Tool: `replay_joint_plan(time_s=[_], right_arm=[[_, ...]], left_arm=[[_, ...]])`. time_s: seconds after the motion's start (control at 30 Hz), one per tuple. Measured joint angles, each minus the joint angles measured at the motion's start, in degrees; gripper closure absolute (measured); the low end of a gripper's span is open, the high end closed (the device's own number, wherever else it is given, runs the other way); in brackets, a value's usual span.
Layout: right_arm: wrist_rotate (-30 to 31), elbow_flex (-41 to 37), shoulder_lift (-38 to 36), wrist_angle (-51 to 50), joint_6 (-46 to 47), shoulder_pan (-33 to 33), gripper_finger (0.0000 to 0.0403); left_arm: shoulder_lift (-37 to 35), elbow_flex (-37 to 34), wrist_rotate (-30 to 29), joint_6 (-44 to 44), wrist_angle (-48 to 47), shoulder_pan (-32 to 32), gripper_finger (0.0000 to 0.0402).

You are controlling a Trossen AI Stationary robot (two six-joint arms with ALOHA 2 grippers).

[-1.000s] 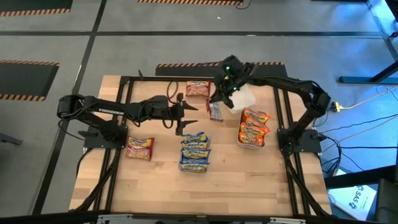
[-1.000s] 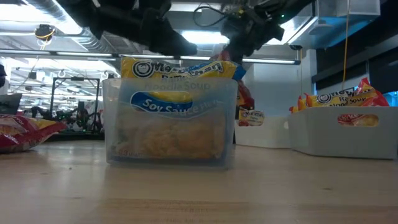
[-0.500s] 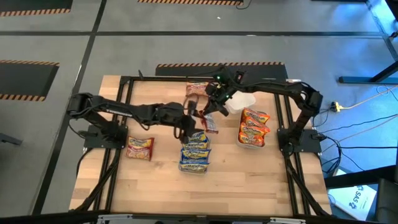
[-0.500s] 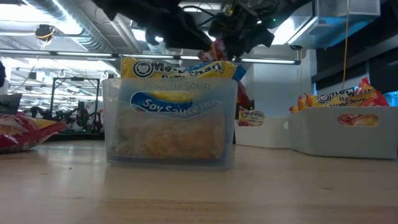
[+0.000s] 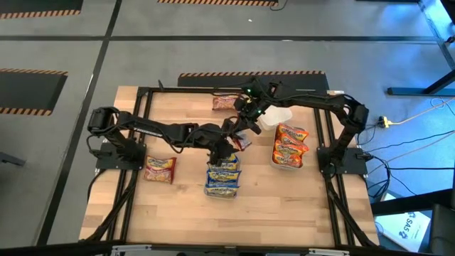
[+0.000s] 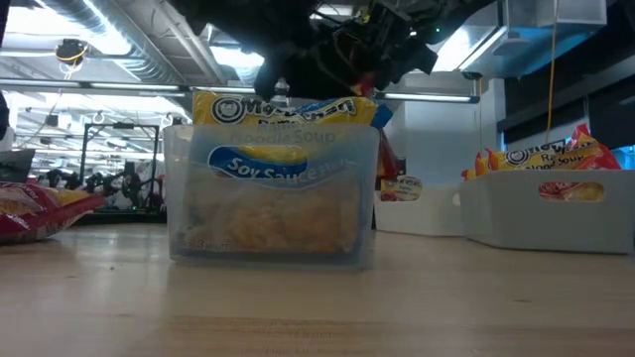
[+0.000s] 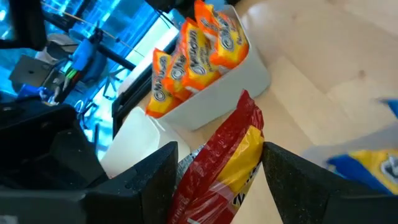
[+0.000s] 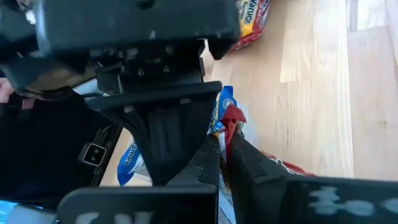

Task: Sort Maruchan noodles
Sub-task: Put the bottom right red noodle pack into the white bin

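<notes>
Red packet (image 7: 230,163) pinched by right gripper (image 8: 225,144), btwn left gripper (image 7: 217,171) fingers.

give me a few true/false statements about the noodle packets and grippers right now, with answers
1. The right gripper pinches a dark red packet. True.
2. The left gripper is shut on that packet. False: its fingers stand apart on either side of it.
3. The white bin holds orange packets. True.
4. The clear bin is empty. False: it holds blue-and-yellow packets.
5. A packet lies loose on the table. True.
</notes>
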Motion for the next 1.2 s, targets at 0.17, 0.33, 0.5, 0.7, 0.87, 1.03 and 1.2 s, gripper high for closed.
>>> replay_joint_plan(time_s=[0.17, 0.33, 0.5, 0.7, 0.87, 1.03, 1.2], right_arm=[[0.18, -0.02, -0.02, 0.37, 0.87, 0.32, 0.0403], [0.39, -0.02, -0.02, 0.57, 0.91, 0.63, 0.0402], [0.34, 0.00, -0.02, 0.83, 1.02, 0.66, 0.0392], [-0.11, 0.00, -0.02, 0.81, 1.78, 0.66, 0.0385], [-0.11, 0.00, -0.02, 0.81, 1.78, 0.59, 0.0384], [0.30, 0.07, -0.06, 0.73, 1.04, 0.56, 0.0384], [0.91, 0.11, -0.62, -0.83, -0.83, -0.38, 0.0384]], left_arm=[[-0.05, -0.03, -1.02, 2.98, -0.27, 0.11, 0.0197], [-0.03, -0.02, -1.01, 3.24, -0.08, 0.33, 0.0235], [-0.04, -0.04, -1.20, 3.03, 0.84, 0.35, 0.0277], [-0.04, -0.09, -1.33, 1.97, 1.08, 0.37, 0.0319], [-0.05, -0.13, -1.33, 1.61, 0.71, 0.42, 0.0374], [-0.03, -0.15, -1.15, -1.10, 0.50, 1.06, 0.0399], [-0.27, -0.19, -1.21, -4.05, 0.25, 1.70, 0.0401]])
